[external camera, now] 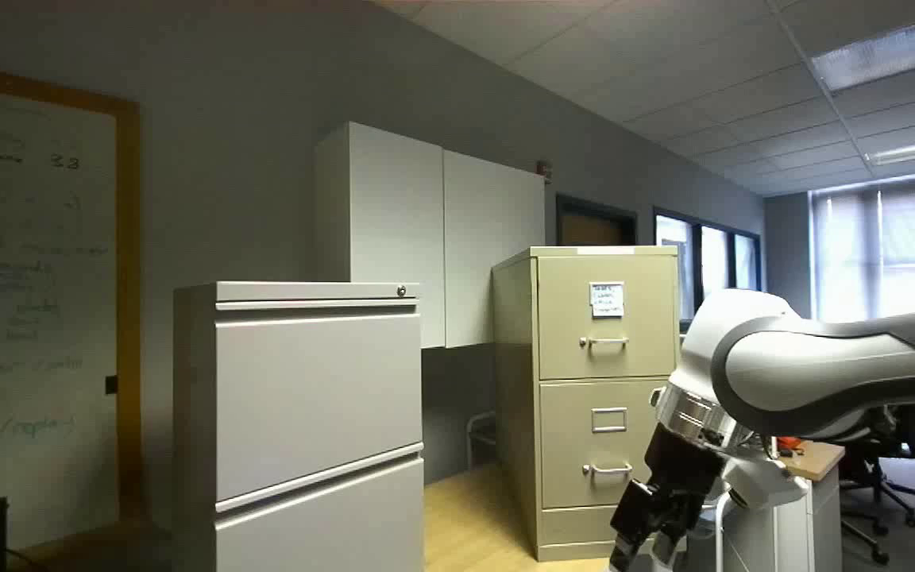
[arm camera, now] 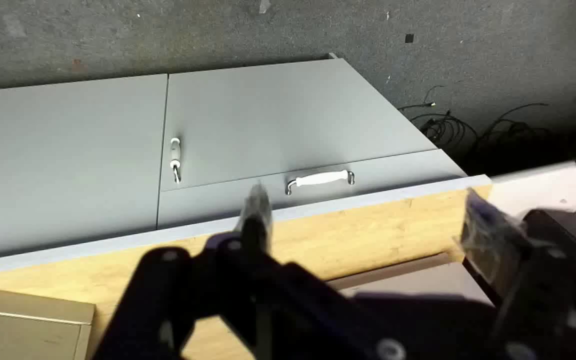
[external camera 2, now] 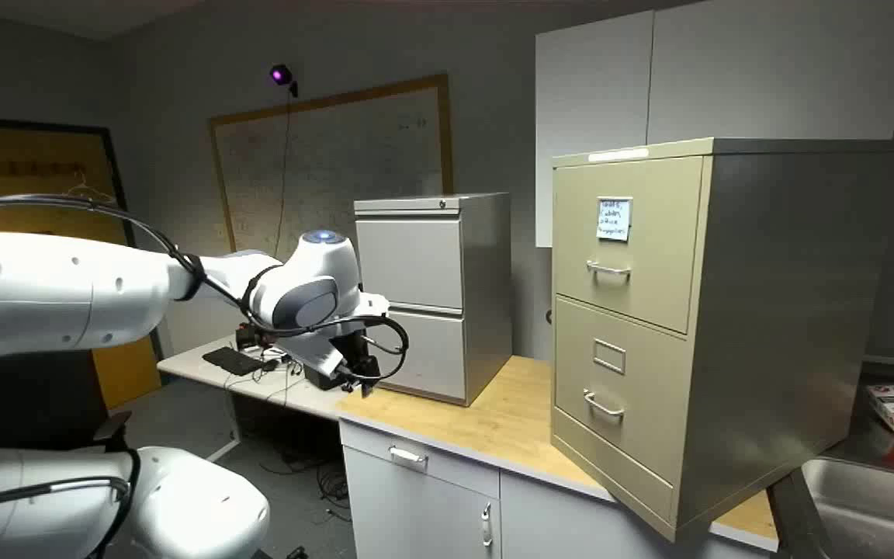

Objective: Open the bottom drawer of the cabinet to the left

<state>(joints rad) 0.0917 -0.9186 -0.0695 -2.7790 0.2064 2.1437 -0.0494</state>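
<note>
The light-grey metal two-drawer cabinet (external camera 2: 439, 298) stands left of the beige metal filing cabinet (external camera 2: 625, 314) on the pale wood-toned surface (external camera 2: 505, 407), its flat-fronted bottom drawer (external camera 2: 433, 355) closed. The black two-fingered end effector (arm camera: 366, 197) is spread wide, holding nothing, and hangs apart from the grey cabinet on its near side.

Your arm (external camera 2: 105, 287) extends from the left in an exterior view, its wrist (external camera 2: 315, 287) bent downward; below it hangs your gripper (arm camera: 365, 215), tilted, its two fingers (arm camera: 493, 245) parted widely in the wrist view.
</note>
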